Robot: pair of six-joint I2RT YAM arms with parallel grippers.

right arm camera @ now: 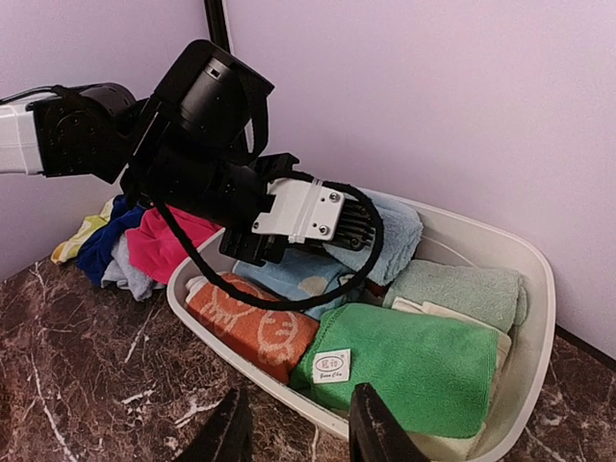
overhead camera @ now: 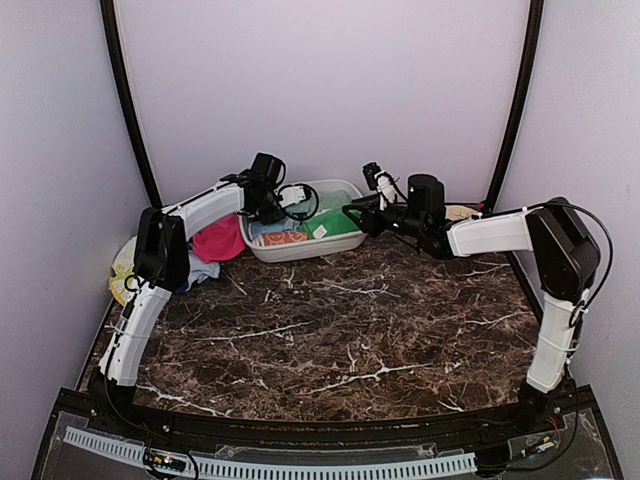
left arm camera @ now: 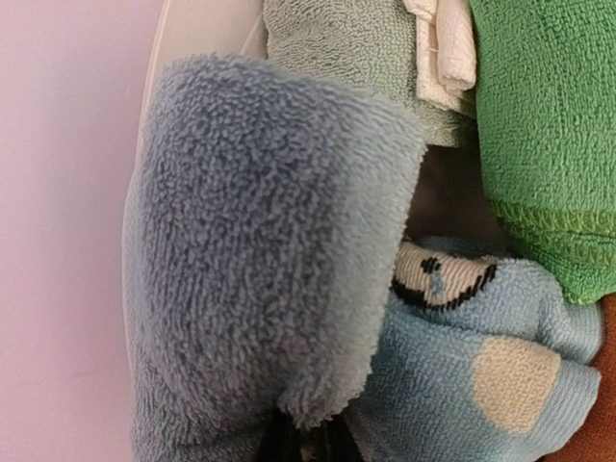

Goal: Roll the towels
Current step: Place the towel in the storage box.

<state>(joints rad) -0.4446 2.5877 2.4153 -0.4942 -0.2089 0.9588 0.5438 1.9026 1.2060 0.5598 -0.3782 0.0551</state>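
Several rolled towels fill the white tub [right arm camera: 539, 279]: an orange one [right arm camera: 255, 322], a green one [right arm camera: 414, 361], a pale green one [right arm camera: 462, 289] and a light blue patterned one [left arm camera: 481, 366]. A fluffy pale blue towel [left arm camera: 260, 241] lies at the tub's back. My left gripper [right arm camera: 364, 233] is shut on it, its fingertips buried in the cloth. The right gripper [right arm camera: 298, 433] hovers partly open near the tub's right end, nothing between its fingers. Pink [right arm camera: 159, 245] and royal blue [right arm camera: 101, 245] towels lie heaped left of the tub.
The tub [overhead camera: 262, 250] stands against the back wall on the marble table [overhead camera: 340, 330]. The loose heap with the pink towel [overhead camera: 218, 240] lies directly on the table at the left edge. The two arms reach towards the tub from opposite sides.
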